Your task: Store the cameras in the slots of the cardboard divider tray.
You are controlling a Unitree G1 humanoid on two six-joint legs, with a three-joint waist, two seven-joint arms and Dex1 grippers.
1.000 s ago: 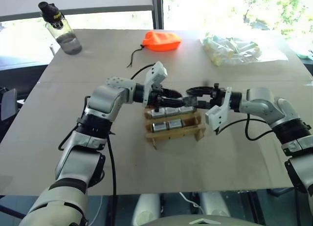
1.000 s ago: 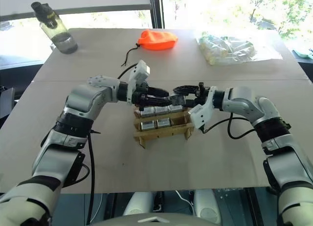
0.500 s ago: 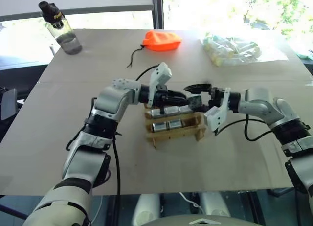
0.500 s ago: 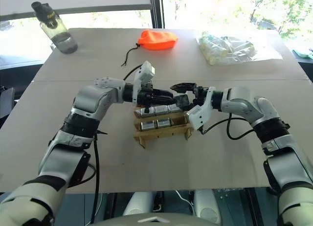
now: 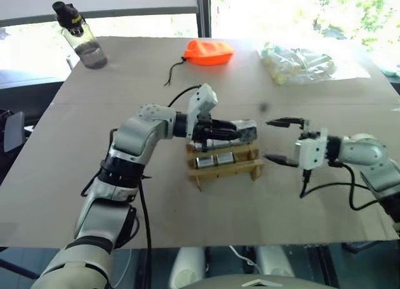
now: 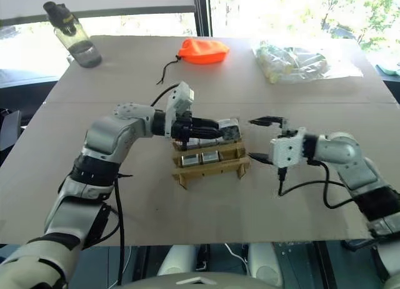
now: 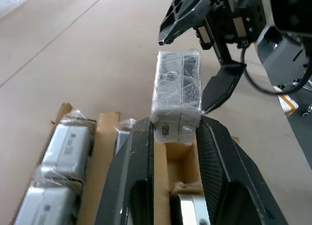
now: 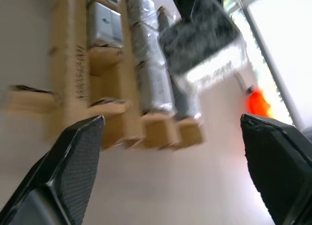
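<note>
Left eye view runs from a bottle [image 5: 83,39] at the table's [image 5: 75,176] far left corner, past an orange pouch [image 5: 208,52], to a clear bag [image 5: 300,64] at far right. Mid-table, the left gripper [image 5: 236,133] pinches a wrapped camera [image 7: 177,93] over the tray's [image 5: 225,168] right end. More cameras [image 5: 212,159] sit in the tray's slots. Right of the tray, apart from it, the right gripper [image 5: 281,141] hangs with fingers spread wide, holding nothing.

Head views overlook the table [image 5: 75,176]; wrist views sit close above the tray [image 7: 109,152].
</note>
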